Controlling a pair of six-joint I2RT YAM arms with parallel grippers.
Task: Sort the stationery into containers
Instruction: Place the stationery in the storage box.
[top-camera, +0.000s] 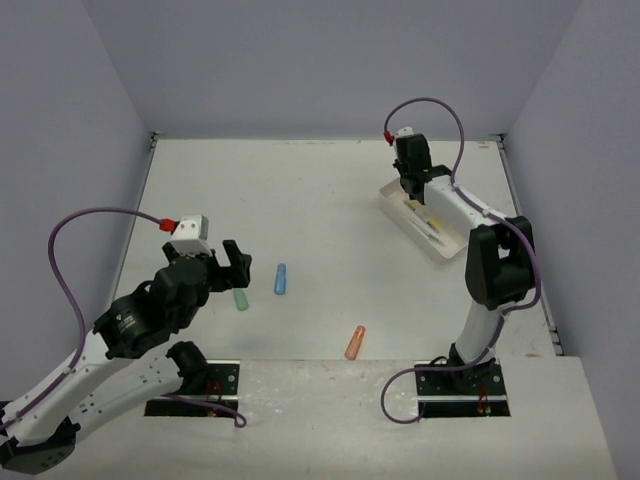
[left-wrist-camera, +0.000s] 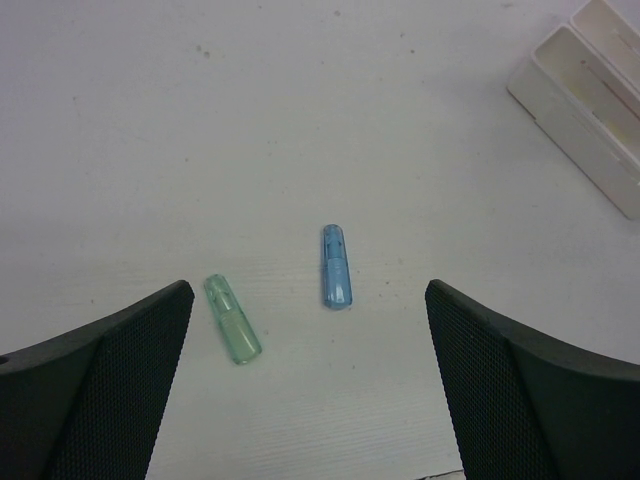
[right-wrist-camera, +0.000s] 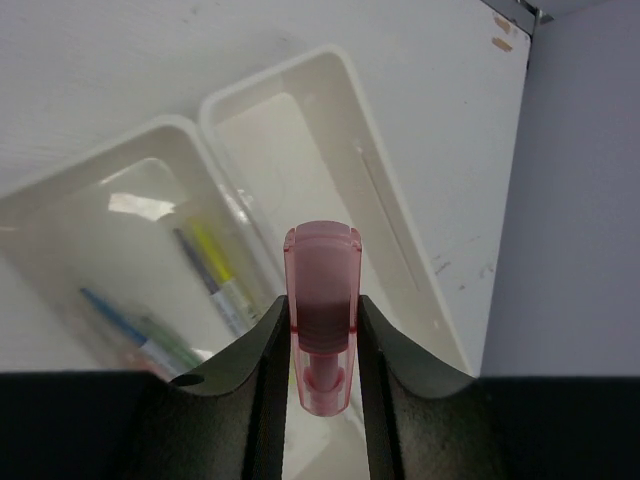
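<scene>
Stationery is scattered: thin pens (right-wrist-camera: 215, 265) lie in one compartment of the white tray (right-wrist-camera: 340, 70), a stubby pink piece (right-wrist-camera: 322, 290) is pinched between the fingers of the right gripper (right-wrist-camera: 322, 335) above the tray near its divider, and green (left-wrist-camera: 232, 318), blue (left-wrist-camera: 336, 266) and orange (top-camera: 355, 342) pieces lie loose on the worktop (top-camera: 300, 190). The left gripper (left-wrist-camera: 308, 295) hangs spread wide over the green and blue ones, grasping nothing. These pieces look light, rigid and smooth, likely to roll or slip, so each is best taken across mid-barrel.
</scene>
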